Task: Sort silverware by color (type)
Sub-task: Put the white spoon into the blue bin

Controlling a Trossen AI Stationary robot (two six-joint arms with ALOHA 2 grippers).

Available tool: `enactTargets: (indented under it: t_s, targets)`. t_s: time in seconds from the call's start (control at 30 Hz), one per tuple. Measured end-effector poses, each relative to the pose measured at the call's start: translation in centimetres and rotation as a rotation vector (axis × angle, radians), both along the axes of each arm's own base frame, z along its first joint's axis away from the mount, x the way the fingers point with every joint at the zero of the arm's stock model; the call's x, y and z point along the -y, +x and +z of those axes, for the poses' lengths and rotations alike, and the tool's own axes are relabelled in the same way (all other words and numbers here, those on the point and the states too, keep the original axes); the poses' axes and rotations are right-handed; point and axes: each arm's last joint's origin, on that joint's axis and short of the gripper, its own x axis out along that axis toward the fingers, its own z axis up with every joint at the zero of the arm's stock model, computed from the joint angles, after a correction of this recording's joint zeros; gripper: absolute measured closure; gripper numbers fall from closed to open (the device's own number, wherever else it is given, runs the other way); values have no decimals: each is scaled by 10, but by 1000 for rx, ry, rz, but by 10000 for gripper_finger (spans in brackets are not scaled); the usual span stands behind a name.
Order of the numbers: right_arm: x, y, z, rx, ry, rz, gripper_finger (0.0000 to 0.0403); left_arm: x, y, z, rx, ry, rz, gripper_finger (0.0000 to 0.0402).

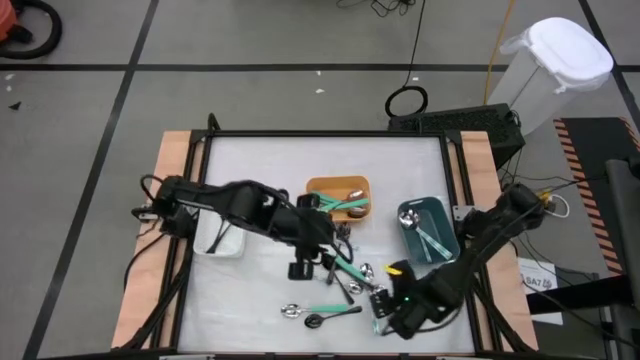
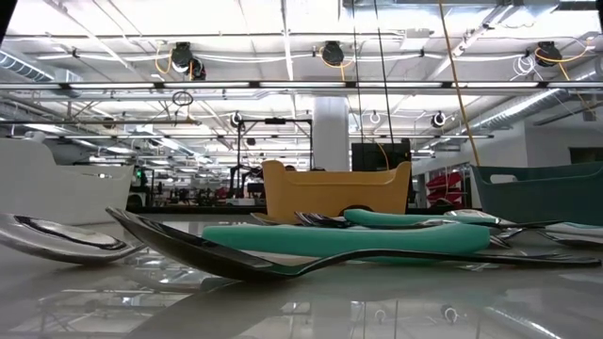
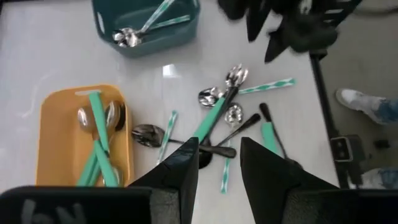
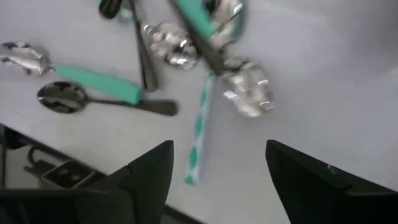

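Landmark: orange bin, near table centre. It holds a few pieces of silverware, teal-green handles with shiny heads; left wrist view shows the same load lying lengthwise in the bin. Dark teal bin sits just to the right of the orange bin, with a spoon and two striped teal-and-white handles inside. White bin lies well left of the orange bin, under the left arm; contents can't be made out. Loose pile of silverware lies on the table in front of the orange bin: a long teal-handled piece, black-handled spoons, shiny heads crossing each other. Nearer the front edge, a silver spoon with teal handle and a dark spoon lie just beside each other. Left gripper hangs over the pile just in front of the orange bin, fingers spread apart, nothing between them. Right gripper sits farther front and right of the orange bin, beside the pile, fingers wide apart and empty; a thin striped handle lies on the table under the gap. Low view shows a dark spoon and teal handle close up, orange bin behind.
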Motion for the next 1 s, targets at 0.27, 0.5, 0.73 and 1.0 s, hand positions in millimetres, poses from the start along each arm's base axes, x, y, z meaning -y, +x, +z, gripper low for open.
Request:
enactTargets:
  t_s: [0.27, 0.5, 0.73, 1.0]
  targets:
    - [0, 34, -31, -30, 73, -35, 151, 27, 3, -20, 14, -6, -74, 284]
    - [2, 43, -53, -95, 36, 22, 152, 65, -4, -75, -43, -10, -88, 284]
    - [-2, 50, -72, -115, 17, 33, 157, 61, -59, -109, 103, -165, 76, 284]
    - [-7, 56, -93, -143, 15, 29, 227, 49, -124, -110, 123, -193, 112, 284]
